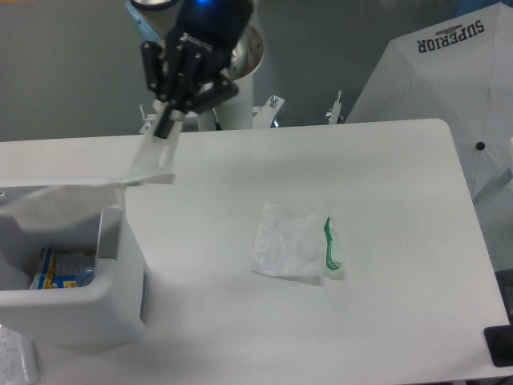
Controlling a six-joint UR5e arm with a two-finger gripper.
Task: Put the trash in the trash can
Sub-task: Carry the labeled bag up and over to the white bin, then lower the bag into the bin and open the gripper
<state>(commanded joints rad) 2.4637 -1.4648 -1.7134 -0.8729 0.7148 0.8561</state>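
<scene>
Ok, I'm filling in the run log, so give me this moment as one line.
gripper: shut on bag | bag: hanging from gripper over bin | wrapper: on table | phase: carrying to bin

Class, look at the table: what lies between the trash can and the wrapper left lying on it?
Nothing: in the camera view, bare white tabletop runs from the trash can to the lying wrapper.

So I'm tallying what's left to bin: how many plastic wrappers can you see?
2. One wrapper lies flat on the table; one bag hangs from the gripper over the trash can. More may be hidden inside.
</scene>
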